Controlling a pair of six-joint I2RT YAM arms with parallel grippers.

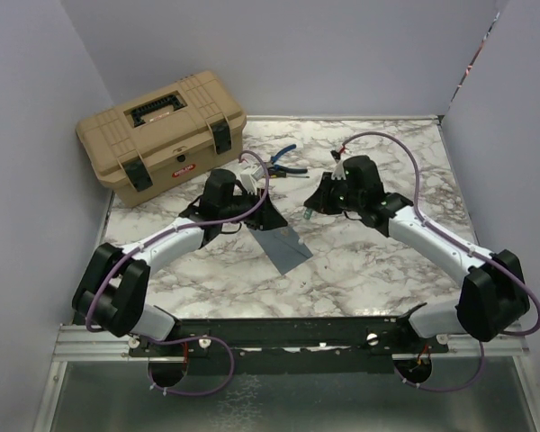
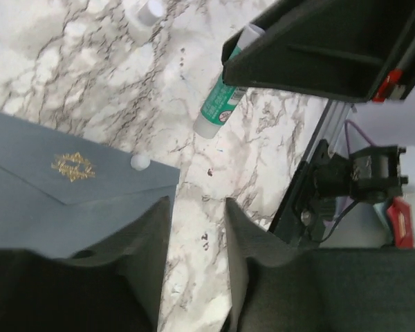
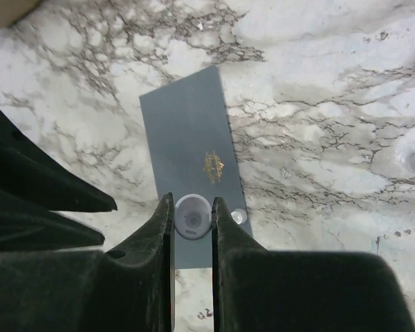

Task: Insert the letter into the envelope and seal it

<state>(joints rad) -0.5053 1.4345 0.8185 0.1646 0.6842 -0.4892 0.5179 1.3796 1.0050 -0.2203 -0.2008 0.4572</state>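
Behind, we see a tan toolbox [image 1: 162,135] at the table's far left, with blue-handled pliers [image 1: 286,153] beside it. Centrally, the envelope [image 1: 285,245] lies flat on the marble table [image 1: 378,261], gold emblem up. The left gripper [image 2: 197,207] is raised at the envelope's far end, jaws apart and empty. The right gripper [image 3: 193,207] slants left beside the envelope, clamped on a glue stick [image 3: 193,220].
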